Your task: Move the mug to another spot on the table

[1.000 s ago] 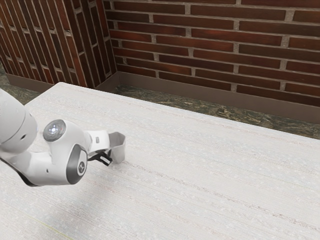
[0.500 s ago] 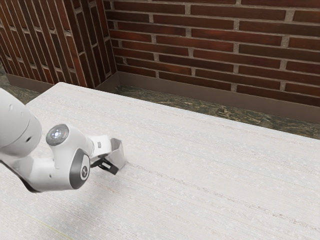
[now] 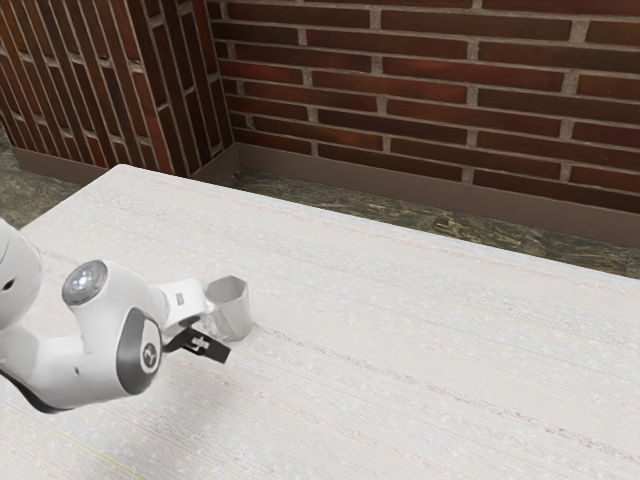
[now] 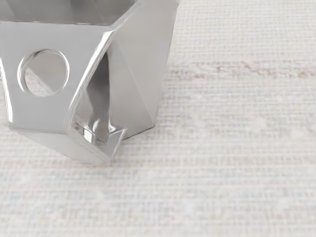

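The silvery grey mug stands upright on the pale table, its mouth facing up. My gripper sits just to the exterior view's left of it, drawn back a little, open, with one black finger showing low beside the mug's base. The other finger is hidden behind the white hand. In the wrist view the mug is close ahead of the hand, resting on the table, and its flat handle with a round hole faces the camera.
A red brick wall runs behind the table, with a strip of dark floor between them. The table's far edge runs diagonally across the exterior view, and a wide stretch of tabletop lies to the mug's right.
The mug, held tilted above the table before, now stands upright on it. My hand has lowered, let go and pulled back toward the exterior view's left.
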You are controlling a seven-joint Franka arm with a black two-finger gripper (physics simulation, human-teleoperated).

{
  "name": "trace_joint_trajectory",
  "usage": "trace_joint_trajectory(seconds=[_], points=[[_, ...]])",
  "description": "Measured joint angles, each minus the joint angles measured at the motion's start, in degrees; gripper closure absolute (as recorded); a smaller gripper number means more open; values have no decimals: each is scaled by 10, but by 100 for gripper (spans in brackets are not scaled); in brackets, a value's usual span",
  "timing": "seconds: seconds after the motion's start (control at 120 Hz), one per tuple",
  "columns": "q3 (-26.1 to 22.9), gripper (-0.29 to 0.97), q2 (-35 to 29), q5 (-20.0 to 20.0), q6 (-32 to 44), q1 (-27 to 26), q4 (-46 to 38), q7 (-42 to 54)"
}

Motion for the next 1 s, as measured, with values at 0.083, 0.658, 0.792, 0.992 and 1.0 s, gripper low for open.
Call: trace_joint_trajectory(seconds=[0.083, 0.658, 0.792, 0.992, 1.0], points=[[1, 1, -31, -8, -9, -7, -5, 1], [82, 0, -70, 197, -371, 70, 212, 40], [68, 0, -52, 291, -523, 74, 336, 14], [-43, 0, -36, 364, -731, 151, 502, -40], [-50, 0, -36, 365, -738, 157, 508, -42]])
